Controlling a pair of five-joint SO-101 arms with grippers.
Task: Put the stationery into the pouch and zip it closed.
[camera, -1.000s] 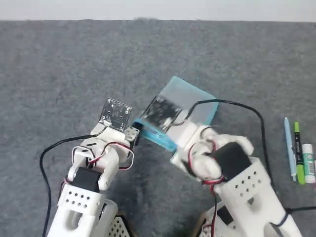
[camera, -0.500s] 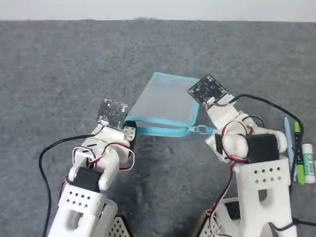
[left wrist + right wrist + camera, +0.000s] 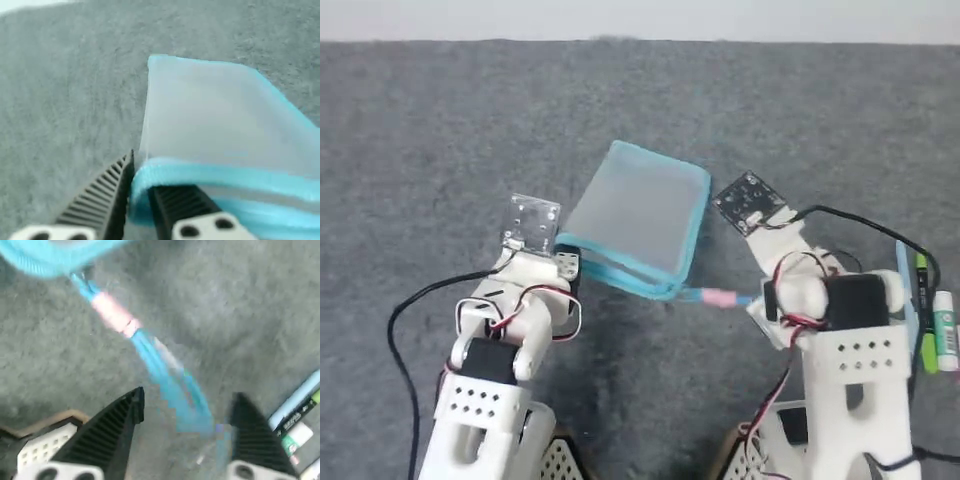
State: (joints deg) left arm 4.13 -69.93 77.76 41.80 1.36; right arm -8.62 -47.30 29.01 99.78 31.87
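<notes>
The translucent pouch [image 3: 635, 215] with teal trim lies mid-table, tilted. My left gripper [image 3: 139, 197] is shut on the teal zip edge at the pouch's near left corner [image 3: 572, 262]. The pouch's body [image 3: 215, 120] stretches away from it. A zip pull with a pink bead [image 3: 720, 298] and a blue tassel [image 3: 167, 372] trails from the pouch's near right corner. My right gripper [image 3: 187, 396] is open, with the tassel lying loose between its fingers. A blue pen [image 3: 908, 290], a green highlighter [image 3: 924, 300] and a glue stick [image 3: 946, 330] lie on the mat at the far right.
Grey felt mat [image 3: 440, 130] covers the table, with a pale wall strip along the far edge. The right arm's body [image 3: 845, 340] stands between the pouch and the stationery. Cables loop beside both arm bases.
The pouch has swung and shifted left with the left gripper. The right arm drew back from over the pouch toward the right, and the zip pull now trails out toward it.
</notes>
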